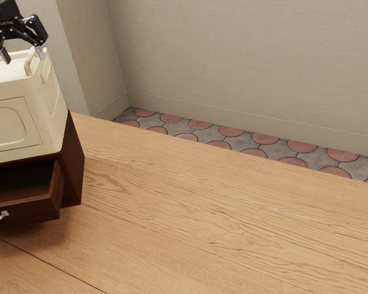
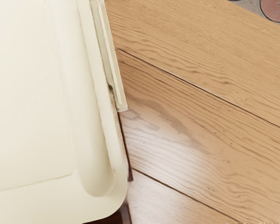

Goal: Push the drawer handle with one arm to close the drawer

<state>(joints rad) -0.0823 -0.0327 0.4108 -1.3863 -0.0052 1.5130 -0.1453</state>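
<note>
Drawer handle (image 1: 2, 214): swing the wide-spread pincer (image 1: 23, 55) clear of the cream crate (image 1: 12, 125), lower in front, then push squarely toward the cabinet (image 1: 74, 165).

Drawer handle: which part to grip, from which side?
Drawer handle: I'd take the bar, coming from in front of the open drawer, fingers above and below. It runs across the front and bows outward; the exterior view cuts off the rest.
</note>
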